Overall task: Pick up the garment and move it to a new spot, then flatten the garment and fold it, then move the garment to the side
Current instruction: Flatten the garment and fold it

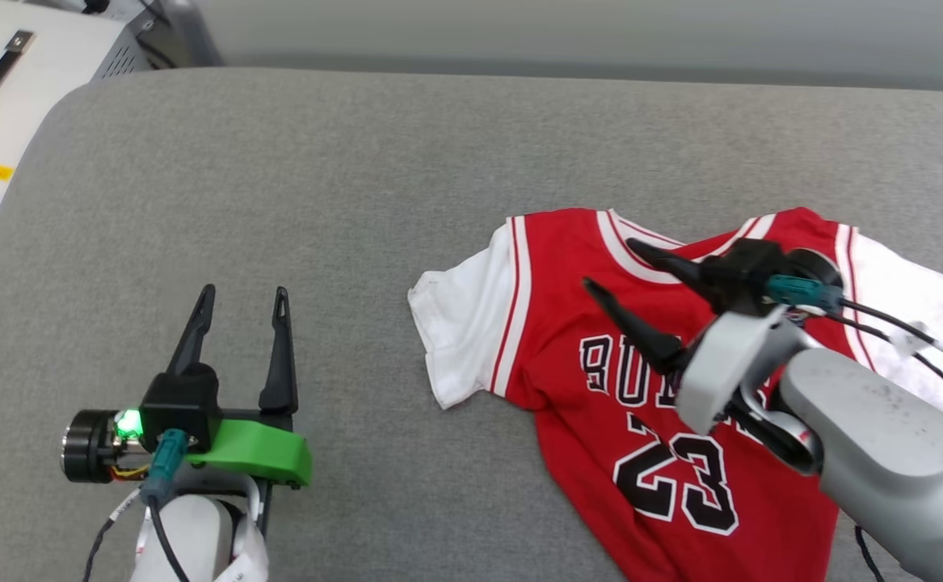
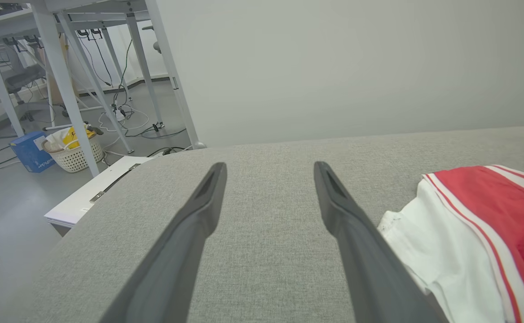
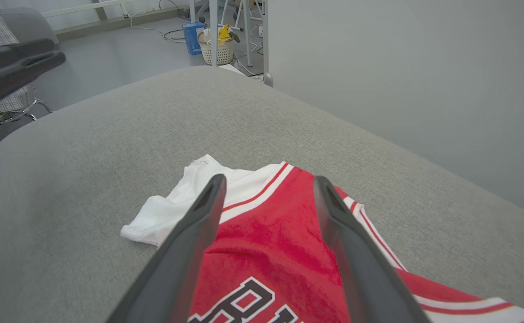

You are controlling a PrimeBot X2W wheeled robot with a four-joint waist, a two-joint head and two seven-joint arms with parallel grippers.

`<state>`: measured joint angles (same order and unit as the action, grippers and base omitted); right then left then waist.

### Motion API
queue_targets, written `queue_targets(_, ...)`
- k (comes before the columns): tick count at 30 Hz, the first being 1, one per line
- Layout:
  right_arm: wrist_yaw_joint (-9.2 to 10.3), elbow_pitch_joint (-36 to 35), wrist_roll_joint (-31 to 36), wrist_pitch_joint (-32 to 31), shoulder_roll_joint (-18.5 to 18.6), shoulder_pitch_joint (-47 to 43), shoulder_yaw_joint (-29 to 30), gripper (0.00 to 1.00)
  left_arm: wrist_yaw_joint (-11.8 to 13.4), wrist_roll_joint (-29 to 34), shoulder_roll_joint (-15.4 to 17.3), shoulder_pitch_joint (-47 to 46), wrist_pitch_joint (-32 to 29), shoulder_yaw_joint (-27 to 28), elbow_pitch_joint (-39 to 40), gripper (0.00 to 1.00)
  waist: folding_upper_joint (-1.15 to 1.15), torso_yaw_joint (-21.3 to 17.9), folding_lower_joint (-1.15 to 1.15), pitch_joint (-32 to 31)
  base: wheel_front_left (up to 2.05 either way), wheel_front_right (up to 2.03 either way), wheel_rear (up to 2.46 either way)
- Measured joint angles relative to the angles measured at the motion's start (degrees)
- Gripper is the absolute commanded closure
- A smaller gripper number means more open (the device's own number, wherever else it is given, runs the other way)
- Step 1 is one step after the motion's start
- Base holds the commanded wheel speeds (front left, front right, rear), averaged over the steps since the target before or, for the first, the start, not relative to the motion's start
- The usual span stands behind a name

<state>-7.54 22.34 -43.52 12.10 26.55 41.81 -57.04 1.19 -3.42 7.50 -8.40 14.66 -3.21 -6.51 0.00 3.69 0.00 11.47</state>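
My R gripper [image 1: 608,263] sits center-right in the head view, fingers spread wide over the chest of the garment [image 1: 556,339], nothing clamped btwn them. The garment lies front-up and a bit rumpled on the grey cushion [image 1: 342,186], in the right half of the frame, w/ one white sleeve toward center. My L gripper [image 1: 245,291] is at lower left, fingers also apart, over plain cushion near that sleeve.

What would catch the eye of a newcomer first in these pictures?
The red jersey with white sleeves and a black 23 draws the eye first; it lies face up on the right of the grey surface. The right tool is over its chest, open. The left tool, also open, is over bare grey at lower left.
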Motion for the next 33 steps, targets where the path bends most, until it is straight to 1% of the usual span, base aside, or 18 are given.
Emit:
queue_targets(1,0.00,0.0,1.1,0.6,0.2,-0.9,1.4,0.00,-0.3,0.0,0.3,-0.1,0.0,0.1,0.0,0.00,0.00,-0.3,0.00,-0.2,0.00,0.00,0.00)
queue_targets(4,0.00,-1.1,6.5,2.0,0.3,-5.0,9.2,0.00,-2.1,0.2,2.1,-1.3,0.0,0.4,-0.1,0.00,0.00,-1.8,0.00,-1.0,0.00,0.00,0.00)
queue_targets(8,0.00,-3.8,14.2,2.4,-1.5,-12.4,21.4,0.00,-4.2,0.5,4.4,-4.6,0.0,0.5,-0.4,0.00,0.00,-3.7,0.00,-1.8,0.00,0.00,0.00)
queue_targets(10,0.00,-6.6,17.4,2.4,-3.6,-16.9,28.8,0.00,-5.4,0.4,5.3,-6.5,0.0,0.1,-1.0,0.00,0.00,-4.7,0.00,-2.1,0.00,0.00,0.00)
queue_targets(13,0.00,-10.0,23.0,2.5,-6.3,-23.0,36.2,0.00,-7.1,0.1,7.0,-9.8,0.0,-1.3,-3.6,0.00,0.00,-5.8,0.00,-2.3,0.00,0.00,0.00)
queue_targets(16,0.00,-12.2,25.6,2.5,-9.2,-28.8,42.0,0.00,-8.0,-1.6,8.9,-13.3,-0.8,-4.1,-6.6,0.00,0.00,-6.5,0.00,-2.4,0.00,0.00,0.00)
queue_targets(19,0.00,-14.1,27.7,2.5,-11.5,-32.8,45.6,0.00,-8.4,-3.5,11.3,-17.4,-4.1,-7.7,-9.0,0.00,0.00,-7.1,0.00,-2.4,0.00,0.00,0.00)
queue_targets(21,0.00,-15.2,28.4,2.5,-12.6,-34.5,47.2,0.00,-8.5,-6.3,13.5,-19.9,-7.0,-12.1,-9.9,0.00,0.00,-7.5,0.00,-2.4,0.00,0.00,0.00)
queue_targets(25,0.00,-16.9,29.3,2.5,-14.3,-37.0,49.2,0.00,-8.5,-14.7,18.3,-25.3,-15.2,-22.3,-10.6,0.00,0.00,-8.2,0.00,-2.2,0.00,0.00,0.00)
queue_targets(27,0.00,-17.3,29.8,2.5,-14.8,-37.5,49.7,0.00,-8.5,-19.6,21.0,-28.0,-21.0,-27.7,-10.6,0.00,0.00,-8.4,0.00,-2.0,0.00,0.00,0.00)
queue_targets(29,0.00,-17.7,30.0,2.5,-15.2,-37.5,49.9,0.00,-8.5,-23.6,23.0,-30.7,-25.3,-32.2,-10.1,0.00,0.00,-8.6,0.00,-1.8,0.00,0.00,0.00)
queue_targets(31,0.00,-17.9,30.4,2.5,-15.4,-37.5,50.0,0.00,-8.5,-28.7,24.4,-33.3,-30.0,-36.4,-9.5,0.00,0.00,-8.9,0.00,-1.5,0.00,0.00,0.00)
queue_targets(33,0.00,-18.1,30.6,2.5,-15.5,-37.6,50.0,0.00,-8.5,-32.0,25.5,-35.6,-34.5,-40.6,-9.3,0.00,0.00,-9.0,0.00,-1.1,0.00,0.00,0.00)
